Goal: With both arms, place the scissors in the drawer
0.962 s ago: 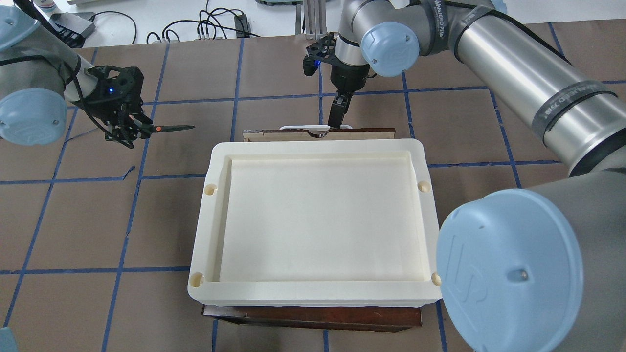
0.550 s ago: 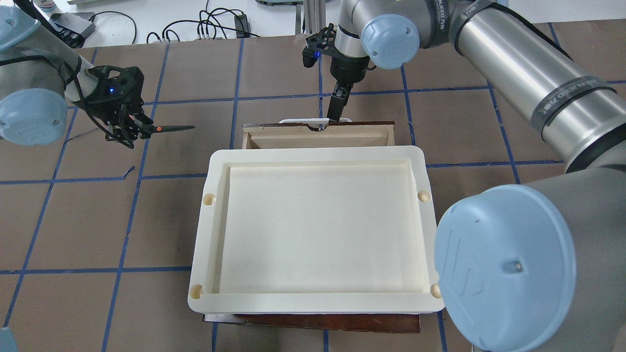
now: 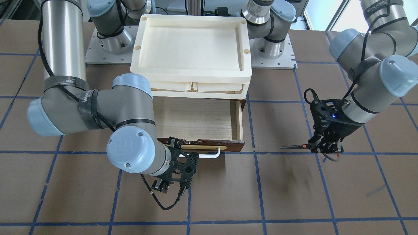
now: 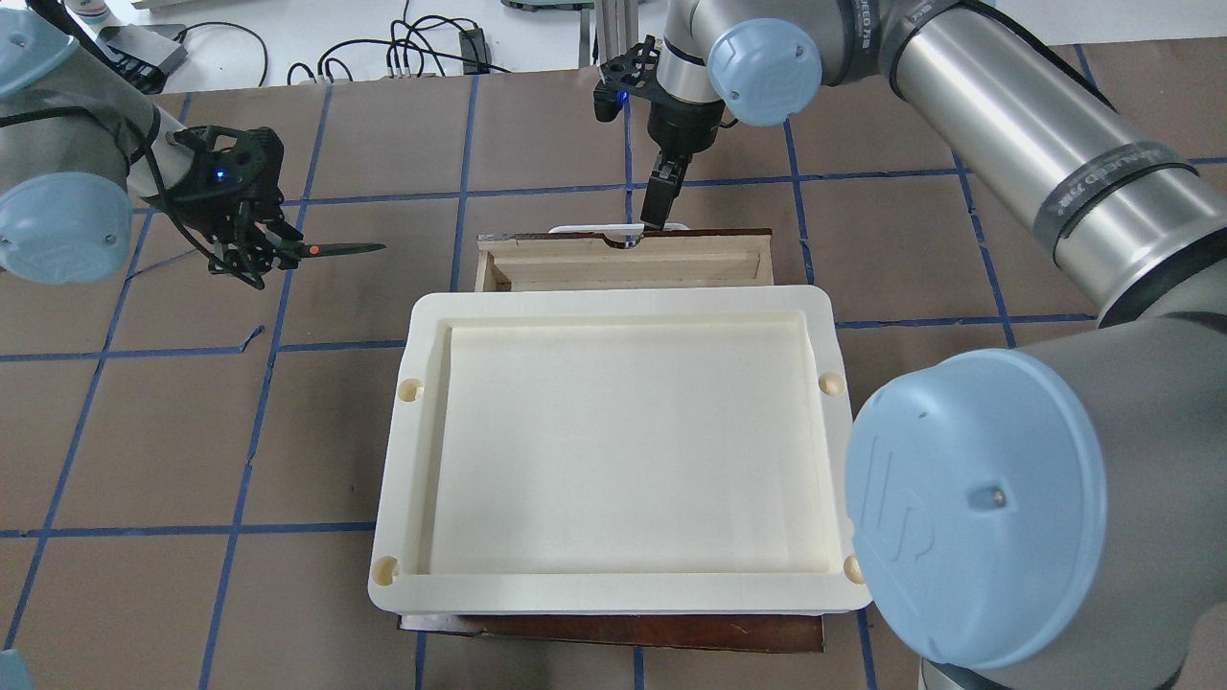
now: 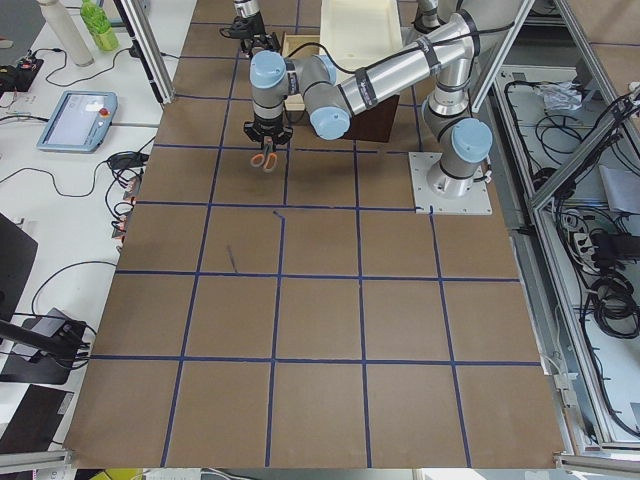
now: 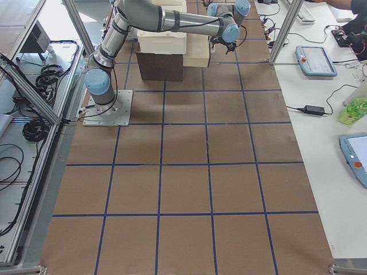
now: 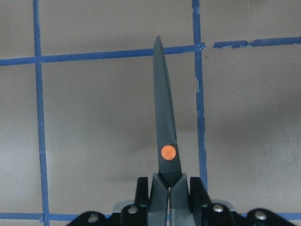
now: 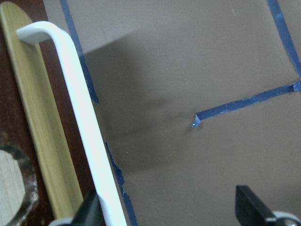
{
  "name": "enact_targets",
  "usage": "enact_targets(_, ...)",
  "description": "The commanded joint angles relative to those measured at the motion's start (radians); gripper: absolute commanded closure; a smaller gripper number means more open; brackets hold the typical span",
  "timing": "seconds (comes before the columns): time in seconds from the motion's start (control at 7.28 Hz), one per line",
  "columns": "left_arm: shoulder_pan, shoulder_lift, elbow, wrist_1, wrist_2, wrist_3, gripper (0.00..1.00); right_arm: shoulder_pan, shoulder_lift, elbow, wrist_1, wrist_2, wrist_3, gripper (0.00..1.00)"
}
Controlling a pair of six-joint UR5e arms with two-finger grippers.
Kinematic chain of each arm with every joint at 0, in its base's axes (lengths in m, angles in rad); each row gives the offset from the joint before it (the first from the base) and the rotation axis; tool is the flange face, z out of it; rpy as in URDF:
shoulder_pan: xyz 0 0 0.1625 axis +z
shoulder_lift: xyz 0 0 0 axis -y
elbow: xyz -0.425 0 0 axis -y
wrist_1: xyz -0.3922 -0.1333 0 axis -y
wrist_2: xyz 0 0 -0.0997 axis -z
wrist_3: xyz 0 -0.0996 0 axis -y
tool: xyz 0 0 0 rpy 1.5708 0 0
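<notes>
The scissors [image 4: 335,250] are held by their handles in my left gripper [image 4: 251,257], above the table left of the drawer, blades level and pointing toward it. The left wrist view shows the dark blades and orange pivot dot [image 7: 168,152] between the shut fingers. In the front view the scissors [image 3: 294,146] hang right of the drawer. The drawer [image 4: 623,261] is pulled partly open, and its pale interior [image 3: 196,117] holds nothing. My right gripper [image 4: 652,220] is at the white bar handle [image 8: 80,117]. Its fingers [image 8: 251,207] are wide apart, and one is against the bar.
A stack of cream plastic trays [image 4: 403,441] sits on top of the dark brown cabinet [image 4: 613,632] and overhangs the back of the drawer. Blue tape lines grid the brown table. Cables lie beyond the far edge [image 4: 403,57].
The drawer has slid further out from under the trays, away from the robot, with my right gripper at its handle. My left gripper and the scissors have stayed in place.
</notes>
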Motion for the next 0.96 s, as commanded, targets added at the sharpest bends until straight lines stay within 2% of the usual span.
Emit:
enact_targets(0.0,-0.001,0.008,0.000,-0.001,-0.033,-0.012,0.85,-0.001,0.024,-0.029,0.000,0.000,0.000,0.00)
enact_targets(0.82,-0.010,0.013,0.024,-0.027,-0.033,-0.014,0.85,-0.007,0.055,-0.078,0.000,0.005,-0.003,0.00)
